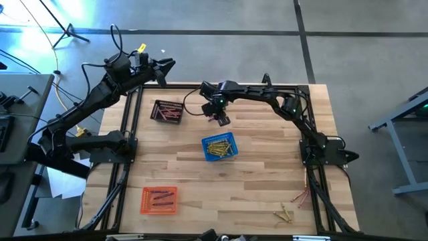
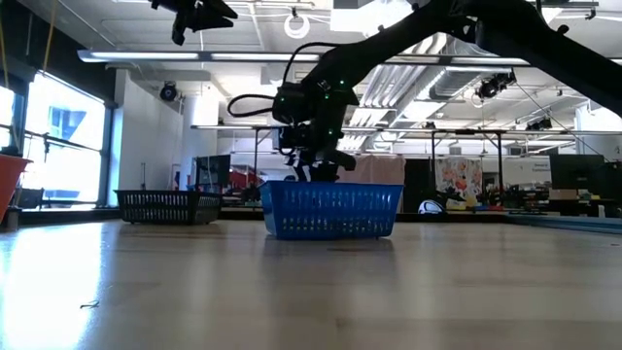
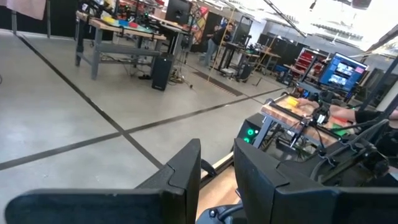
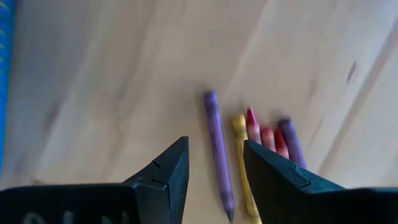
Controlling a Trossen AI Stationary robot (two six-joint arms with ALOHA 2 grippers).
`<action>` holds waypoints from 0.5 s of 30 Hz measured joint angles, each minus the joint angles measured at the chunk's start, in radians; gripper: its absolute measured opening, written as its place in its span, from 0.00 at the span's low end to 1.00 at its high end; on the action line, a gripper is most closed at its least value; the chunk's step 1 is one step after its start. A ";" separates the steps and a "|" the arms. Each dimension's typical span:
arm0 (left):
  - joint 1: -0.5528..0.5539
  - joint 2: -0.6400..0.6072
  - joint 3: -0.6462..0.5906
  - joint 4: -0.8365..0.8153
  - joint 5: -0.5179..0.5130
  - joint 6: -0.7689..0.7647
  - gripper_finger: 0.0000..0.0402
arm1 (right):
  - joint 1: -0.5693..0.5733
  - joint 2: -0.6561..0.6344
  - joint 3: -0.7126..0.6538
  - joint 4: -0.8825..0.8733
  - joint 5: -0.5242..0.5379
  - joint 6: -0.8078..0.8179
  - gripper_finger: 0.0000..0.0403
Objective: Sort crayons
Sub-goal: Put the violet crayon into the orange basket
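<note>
Your right pincer (image 4: 214, 163) hangs open and empty over a tight crayon cluster (image 4: 252, 146) at the blue basket's (image 1: 219, 148) twelve o'clock; closing risks pinching two colours together.

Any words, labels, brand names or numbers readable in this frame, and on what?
None can be read.
Crayons under the right gripper: no wrapper print legible.
Blue basket, black basket, orange basket: no labels.
Monitor and posters in the room: too blurred to read.
</note>
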 joint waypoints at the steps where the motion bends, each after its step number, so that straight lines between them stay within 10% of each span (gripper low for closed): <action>1: -0.001 0.000 0.000 0.000 0.000 0.000 0.21 | 0.000 0.000 0.000 -0.010 0.023 0.001 0.34; 15: 0.000 0.000 0.000 0.000 0.000 0.000 0.21 | -0.048 0.000 0.000 -0.073 0.065 -0.075 0.34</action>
